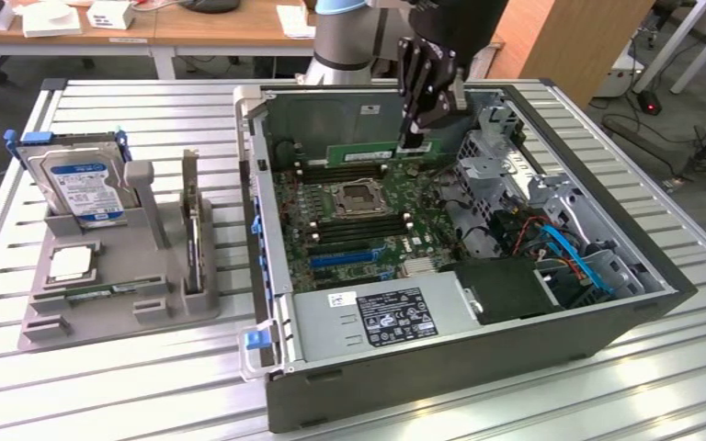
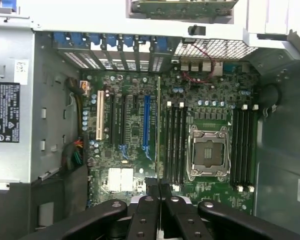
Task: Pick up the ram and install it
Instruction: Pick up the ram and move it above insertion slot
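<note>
Where the slatted worktop is seen in the exterior view, most of it is taken up by an open computer case, laid on its side with the motherboard facing up. A grey power supply is housed along the case's near wall. A grey fixture is set just beside the case, toward the worktop's edge at the exterior view's left. A hard drive is stood upright at the fixture's far end, and an expansion card is held on edge along the side nearest the case.

The gripper is hung inside the case's far half, clamped on the ram. The green stick is gripped near its end toward the exterior view's right and is carried level, long edge down. It is held over the board by the memory slots between the processor socket and the blue expansion slot (whether it touches a slot cannot be told).

In the wrist view the ram is seen edge-on as a thin line reaching away from the fingers, which are pressed on both of its faces. A small square processor chip is laid flat in the fixture, near the drive.
</note>
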Robot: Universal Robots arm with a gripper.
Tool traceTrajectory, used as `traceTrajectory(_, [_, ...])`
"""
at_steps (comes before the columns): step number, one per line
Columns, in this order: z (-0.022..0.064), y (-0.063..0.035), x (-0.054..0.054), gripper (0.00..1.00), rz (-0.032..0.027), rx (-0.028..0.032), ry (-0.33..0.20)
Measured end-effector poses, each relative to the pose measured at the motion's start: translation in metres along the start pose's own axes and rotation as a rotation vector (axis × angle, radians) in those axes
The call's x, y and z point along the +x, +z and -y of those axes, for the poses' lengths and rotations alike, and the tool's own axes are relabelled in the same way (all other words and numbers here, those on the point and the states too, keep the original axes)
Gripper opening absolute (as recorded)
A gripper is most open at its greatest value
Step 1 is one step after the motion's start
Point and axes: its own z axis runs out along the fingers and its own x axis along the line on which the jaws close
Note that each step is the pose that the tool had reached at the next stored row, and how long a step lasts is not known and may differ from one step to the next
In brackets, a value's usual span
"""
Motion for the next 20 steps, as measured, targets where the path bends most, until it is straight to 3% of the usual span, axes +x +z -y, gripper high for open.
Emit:
traceTrajectory(5, [0.0001,0.0009,0.000,0.11,0.0002,0.0001,0.000])
traceTrajectory(14, [0.0007,0.0154,0.000,0.11,0.0000,0.0000,0.000])
traceTrajectory(20, [0.0013,0.0157,0.000,0.11,-0.0001,-0.0001,0.000])
